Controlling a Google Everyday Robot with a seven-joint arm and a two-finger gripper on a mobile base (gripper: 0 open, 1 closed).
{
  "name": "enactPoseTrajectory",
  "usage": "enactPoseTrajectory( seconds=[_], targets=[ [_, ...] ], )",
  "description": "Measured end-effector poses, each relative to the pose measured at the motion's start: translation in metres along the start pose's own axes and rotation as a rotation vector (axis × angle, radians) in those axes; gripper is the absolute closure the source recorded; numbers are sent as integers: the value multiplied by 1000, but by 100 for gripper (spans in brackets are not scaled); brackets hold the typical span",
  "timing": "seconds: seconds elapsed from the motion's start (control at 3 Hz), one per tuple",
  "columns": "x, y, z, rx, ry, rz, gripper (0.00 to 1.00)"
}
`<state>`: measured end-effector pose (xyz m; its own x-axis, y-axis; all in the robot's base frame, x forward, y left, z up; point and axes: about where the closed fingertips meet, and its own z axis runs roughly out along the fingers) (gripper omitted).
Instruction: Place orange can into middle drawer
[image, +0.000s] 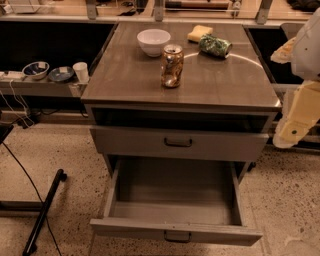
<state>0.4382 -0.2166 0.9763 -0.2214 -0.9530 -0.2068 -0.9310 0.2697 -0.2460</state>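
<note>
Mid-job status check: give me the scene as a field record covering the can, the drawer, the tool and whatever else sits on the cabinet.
orange can: upright on the cabinet top, in front of the bowl
drawer: lowest one, pulled out, no items visible inside
drawer above: closed
tool: right edge of view, beside the cabinet, apart from the orange can
other items on top: green can lying on its side; sponge
task state: orange can not yet in drawer

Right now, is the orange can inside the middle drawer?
No: the orange can stands upright on the cabinet top, with the gripper off at the right edge.
</note>
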Motion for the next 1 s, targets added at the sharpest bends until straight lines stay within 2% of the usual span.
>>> enactPoseTrajectory(
  seconds=[0.33, 0.67, 1.0],
  targets=[
    [0, 0, 0, 0, 0, 0, 0],
    [-15, -19, 2, 13, -84, 7, 0],
    [-49, -63, 14, 46, -229, 14, 0]
  ],
)
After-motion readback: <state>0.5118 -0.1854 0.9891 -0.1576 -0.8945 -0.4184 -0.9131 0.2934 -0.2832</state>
